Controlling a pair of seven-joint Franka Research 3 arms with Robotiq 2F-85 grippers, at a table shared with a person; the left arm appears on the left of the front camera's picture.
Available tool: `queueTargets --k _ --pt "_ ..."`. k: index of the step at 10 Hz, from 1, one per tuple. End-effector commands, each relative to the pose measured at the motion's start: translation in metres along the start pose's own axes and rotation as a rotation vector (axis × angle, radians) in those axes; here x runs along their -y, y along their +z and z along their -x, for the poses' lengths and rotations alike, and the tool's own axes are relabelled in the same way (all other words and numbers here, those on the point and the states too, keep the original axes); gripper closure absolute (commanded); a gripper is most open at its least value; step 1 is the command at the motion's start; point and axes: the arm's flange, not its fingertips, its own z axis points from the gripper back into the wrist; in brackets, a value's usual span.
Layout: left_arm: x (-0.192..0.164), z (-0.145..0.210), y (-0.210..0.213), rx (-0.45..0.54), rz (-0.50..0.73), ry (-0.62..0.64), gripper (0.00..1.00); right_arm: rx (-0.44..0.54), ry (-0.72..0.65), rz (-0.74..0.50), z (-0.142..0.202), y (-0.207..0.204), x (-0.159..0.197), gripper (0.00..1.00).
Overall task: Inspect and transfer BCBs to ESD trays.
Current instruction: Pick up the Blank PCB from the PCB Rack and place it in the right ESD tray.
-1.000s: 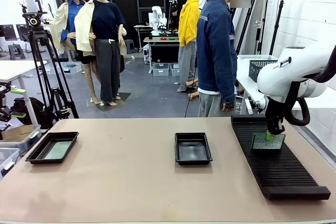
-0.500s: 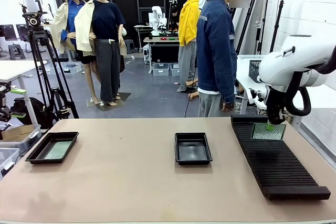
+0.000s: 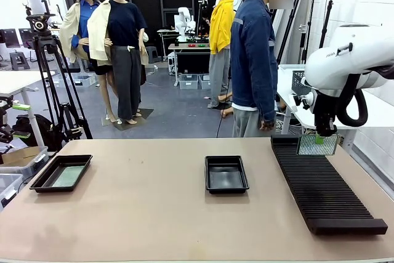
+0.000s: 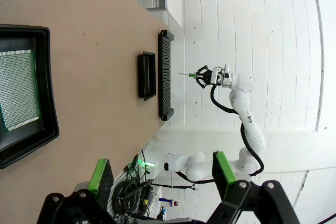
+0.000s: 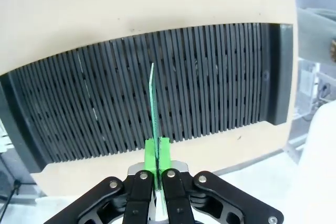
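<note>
My right gripper (image 3: 319, 137) is shut on a green BCB (image 3: 317, 145), which hangs upright in the air above the middle of the black slotted rack (image 3: 323, 189). In the right wrist view the BCB (image 5: 154, 103) shows edge-on between the green pads of my right gripper (image 5: 157, 157), well above the rack (image 5: 220, 77). Another BCB (image 3: 68, 176) lies flat in the left ESD tray (image 3: 40, 183). The middle ESD tray (image 3: 226, 173) holds nothing. My left gripper (image 4: 163, 174) hangs open to the left of the left tray (image 4: 47, 77), higher than it.
A person in a denim jacket (image 3: 252, 60) stands at the far edge of the table, beside the rack's far end. A camera tripod (image 3: 52, 72) stands off the table at the far left. Bare tabletop (image 3: 141, 214) lies between the trays and the rack.
My right gripper has lifted the BCB up out of the rack. The trays have not moved.
</note>
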Motion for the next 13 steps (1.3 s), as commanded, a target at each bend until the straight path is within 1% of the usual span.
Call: queueTargets --k 1,2,3,4,5,6,8,9,10,11,13 --pt "0.002 0.002 0.0 0.0 0.001 -0.003 0.0 -0.029 -0.037 -0.014 -0.009 0.006 -0.002 1.0" --pt "0.002 0.002 0.0 0.0 0.001 -0.003 0.0 -0.017 -0.097 -0.028 -0.014 0.007 -0.004 1.0" --pt "0.002 0.002 0.0 0.0 0.001 -0.003 0.0 0.004 -0.202 -0.04 -0.024 0.011 -0.007 1.0" --pt "0.002 0.002 0.0 0.0 0.001 -0.003 0.0 0.027 -0.333 -0.048 -0.032 0.014 -0.013 1.0" --pt "0.002 0.002 0.0 0.0 0.001 -0.003 0.0 0.064 -0.495 -0.048 -0.044 0.021 -0.019 1.0" --pt "0.002 0.002 0.0 0.0 0.001 -0.003 0.0 0.076 -0.594 -0.04 -0.052 0.023 -0.023 1.0" --pt "0.002 0.002 0.0 0.0 0.001 -0.003 0.0 0.098 -0.864 -0.031 -0.074 0.025 -0.034 1.0" --pt "0.002 0.002 0.0 0.0 0.001 -0.003 0.0 0.09 -1.025 -0.029 -0.085 0.024 -0.04 1.0" --pt "0.002 0.002 0.0 0.0 0.001 -0.003 0.0 0.072 -1.14 -0.02 -0.096 0.024 -0.043 1.0" --pt "0.002 0.002 0.0 0.0 0.001 -0.003 0.0 0.06 -1.231 -0.041 -0.106 0.025 -0.045 1.0" --pt "0.002 0.002 0.0 0.0 0.001 -0.003 0.0 0.092 -1.383 -0.141 -0.122 0.031 -0.048 1.0"
